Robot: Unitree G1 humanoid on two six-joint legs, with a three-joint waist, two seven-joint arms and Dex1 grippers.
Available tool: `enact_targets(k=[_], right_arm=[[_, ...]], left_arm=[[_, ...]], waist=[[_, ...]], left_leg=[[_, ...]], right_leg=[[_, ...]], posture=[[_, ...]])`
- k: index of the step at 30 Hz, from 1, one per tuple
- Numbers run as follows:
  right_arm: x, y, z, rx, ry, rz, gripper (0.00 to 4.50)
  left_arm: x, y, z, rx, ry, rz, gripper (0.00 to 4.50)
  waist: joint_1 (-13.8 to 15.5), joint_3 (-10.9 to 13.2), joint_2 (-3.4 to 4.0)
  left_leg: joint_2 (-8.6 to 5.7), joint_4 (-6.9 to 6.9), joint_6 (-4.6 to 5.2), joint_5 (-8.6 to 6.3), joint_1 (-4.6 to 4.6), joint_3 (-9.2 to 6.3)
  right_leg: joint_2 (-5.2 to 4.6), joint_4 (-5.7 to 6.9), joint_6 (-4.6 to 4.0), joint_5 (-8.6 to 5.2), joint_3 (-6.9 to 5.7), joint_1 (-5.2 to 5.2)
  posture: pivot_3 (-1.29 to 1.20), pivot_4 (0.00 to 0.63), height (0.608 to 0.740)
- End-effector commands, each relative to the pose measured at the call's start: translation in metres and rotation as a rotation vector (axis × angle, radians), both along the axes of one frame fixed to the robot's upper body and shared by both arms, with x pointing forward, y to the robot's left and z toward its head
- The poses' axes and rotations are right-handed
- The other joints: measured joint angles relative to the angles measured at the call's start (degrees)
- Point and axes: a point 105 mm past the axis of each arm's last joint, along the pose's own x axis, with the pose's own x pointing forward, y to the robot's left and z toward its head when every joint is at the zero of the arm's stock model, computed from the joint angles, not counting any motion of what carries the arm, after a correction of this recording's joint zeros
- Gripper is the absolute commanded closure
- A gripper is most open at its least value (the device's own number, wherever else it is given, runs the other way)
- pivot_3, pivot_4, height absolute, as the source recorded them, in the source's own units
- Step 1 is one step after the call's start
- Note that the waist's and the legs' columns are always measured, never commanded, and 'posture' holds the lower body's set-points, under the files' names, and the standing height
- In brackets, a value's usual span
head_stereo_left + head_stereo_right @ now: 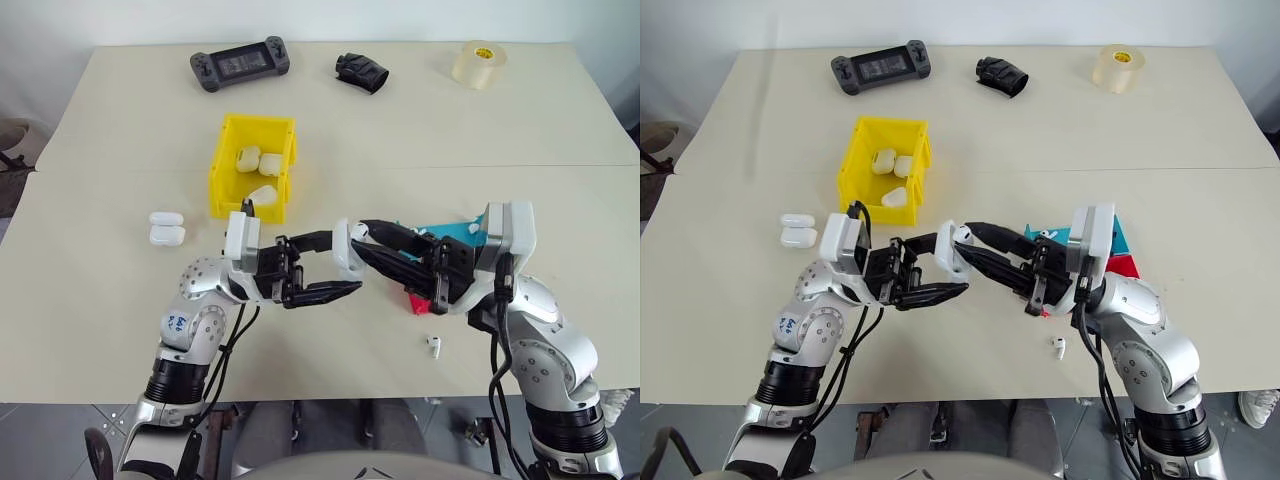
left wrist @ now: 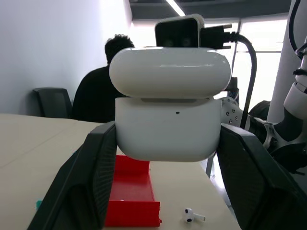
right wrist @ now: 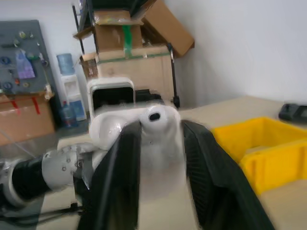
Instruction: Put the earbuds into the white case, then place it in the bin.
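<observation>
— Beige table (image 1: 120,330) runs wide; what sits at the far edge?
— Black handheld game console (image 1: 240,68) far left, a black pouch-like object (image 1: 362,72) beside it, a roll of clear tape (image 1: 479,64) far right.

— Where is the bin?
— Yellow bin (image 1: 228,170) stands left of centre, upright, with three white cases inside. One more white case lies open on the table, just left of it.

— And the case being worked on?
— White case (image 2: 168,127) is held in mid-air over the near centre, clamped between the two fingers of the left gripper (image 1: 335,270). Lid looks wide open in the left wrist view.

— Right side?
— Right gripper (image 1: 372,238) points leftward, its fingertips meeting the case's top. Jaws stand parted with an earbud between them in the right wrist view; whether they pinch it, cannot tell.

— Earbuds?
— One loose earbud (image 1: 435,346) lies on the table near right. Red tray (image 2: 129,201) and blue tray (image 1: 445,230) sit under the right arm.
</observation>
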Motion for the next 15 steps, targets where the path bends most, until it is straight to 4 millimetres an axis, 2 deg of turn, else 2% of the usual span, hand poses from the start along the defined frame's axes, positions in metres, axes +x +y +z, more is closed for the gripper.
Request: enact_targets(k=[1,6,7,9,12,15], right_arm=[[-0.002,0.002,-0.001,-0.02,0.011,0.024,2.0],[-0.001,-0.002,0.001,-0.03,-0.016,0.007,0.24],[0.0,-0.002,0.002,-0.028,-0.018,0.005,0.05],[0.001,-0.009,0.006,-0.031,-0.035,-0.015,0.05],[0.0,-0.029,0.007,-0.073,-0.051,-0.074,0.05],[-0.002,-0.053,-0.001,-0.152,-0.031,-0.141,0.05]], left_arm=[[-0.007,-0.001,0.019,-0.054,-0.079,-0.025,1.75],[-0.007,-0.001,0.018,-0.058,-0.078,-0.021,1.75],[-0.007,-0.002,0.018,-0.059,-0.078,-0.02,1.75],[-0.007,-0.001,0.017,-0.057,-0.078,-0.012,1.75],[-0.006,0.004,0.013,-0.034,-0.083,0.018,1.75],[-0.009,0.009,0.006,0.007,-0.098,0.025,1.75]], waist=[[0.0,0.0,0.0],[0.01,0.0,0.0],[0.02,0.0,0.0],[0.02,0.0,0.0],[0.14,0.01,-0.02],[0.19,0.01,-0.02]], left_leg=[[-0.01,0.0,0.0,0.0,0.0,0.01],[-0.01,0.0,0.0,0.0,-0.01,0.0],[-0.01,0.0,0.0,0.0,-0.01,0.01],[-0.01,0.0,0.0,0.0,-0.01,0.01],[-0.01,0.0,0.0,0.0,-0.02,0.0],[-0.01,-0.01,0.03,-0.02,-0.04,-0.02]], right_leg=[[0.0,0.0,0.0,0.0,0.0,0.0],[0.0,-0.01,0.0,0.0,0.0,0.0],[0.0,-0.01,0.0,0.0,-0.01,0.0],[0.0,-0.01,0.0,0.0,-0.01,0.0],[-0.02,-0.02,0.0,0.0,-0.01,0.0],[-0.03,-0.07,0.0,0.0,-0.03,0.04]], posture=[[0.0,0.15,0.74],[0.0,0.15,0.74],[0.0,0.15,0.74],[0.0,0.15,0.74],[0.0,0.15,0.74],[0.0,0.15,0.74]])
